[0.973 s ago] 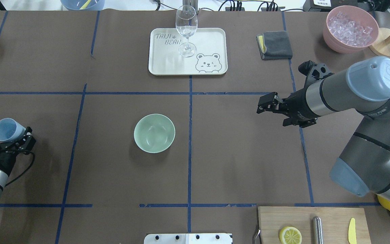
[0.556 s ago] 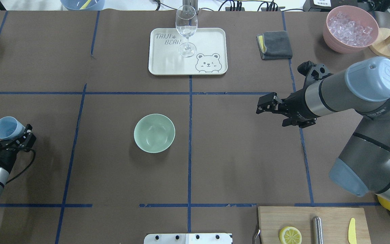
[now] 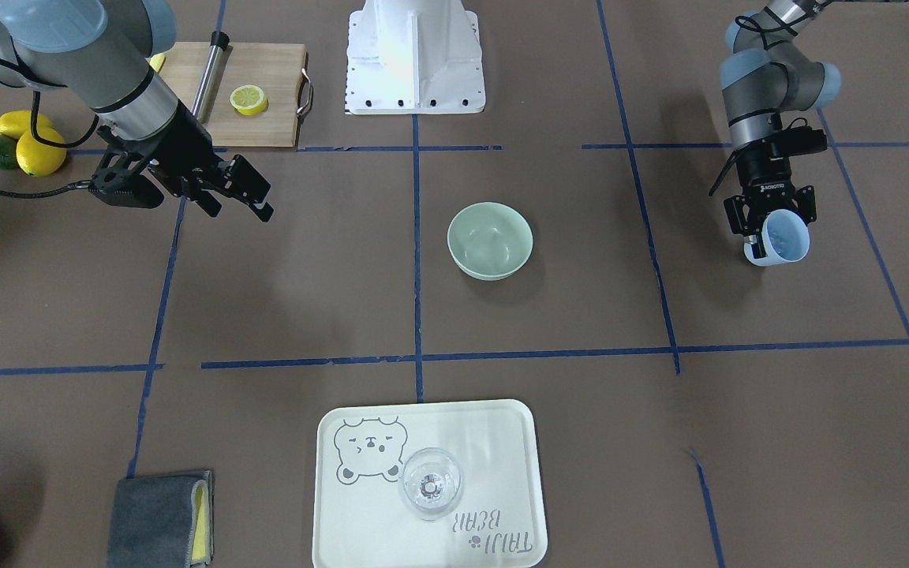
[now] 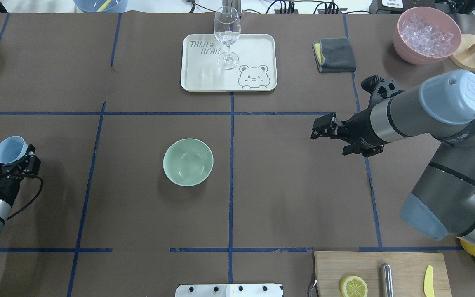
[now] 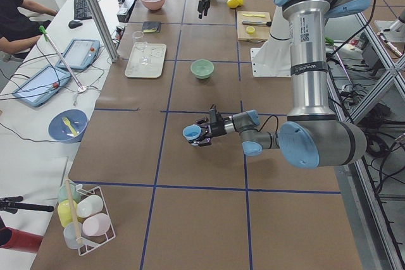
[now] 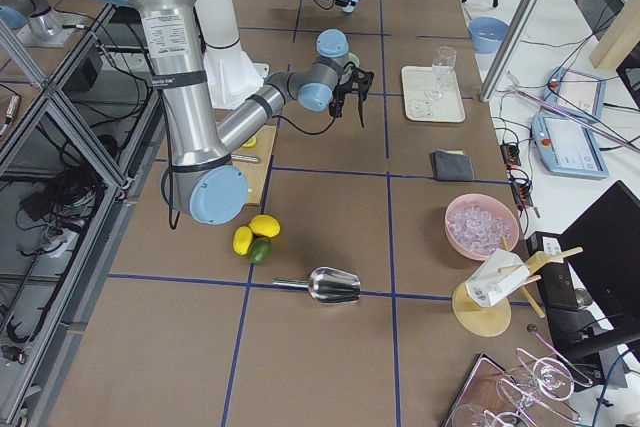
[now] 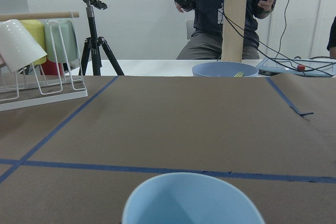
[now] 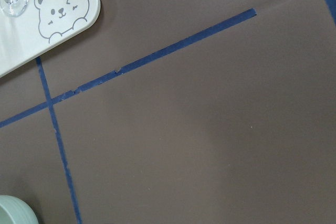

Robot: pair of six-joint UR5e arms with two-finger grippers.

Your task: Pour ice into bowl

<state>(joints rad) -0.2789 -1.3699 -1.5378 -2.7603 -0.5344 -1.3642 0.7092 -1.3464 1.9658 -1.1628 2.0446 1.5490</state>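
The pale mint-green bowl [image 4: 188, 162] stands near the table's middle and also shows in the front view [image 3: 490, 240]. I cannot make out any ice in it. My left gripper [image 4: 18, 160] is at the far left edge, shut on a light blue cup [image 4: 10, 149], well left of the bowl. The cup [image 3: 778, 239] is held above the table; its rim fills the bottom of the left wrist view [image 7: 191, 200], and I cannot tell what it holds. My right gripper [image 4: 315, 130] hovers right of the bowl, open and empty.
A cream tray [image 4: 258, 49] with a clear wine glass [image 4: 226, 33] sits at the back centre. A pink container of ice cubes [image 4: 426, 35] is at the back right, next to a grey cloth [image 4: 335, 54]. A cutting board [image 4: 406, 268] with a lemon half lies front right.
My left gripper has turned the blue cup more upright and shifted it slightly farther back. The right arm has barely moved.
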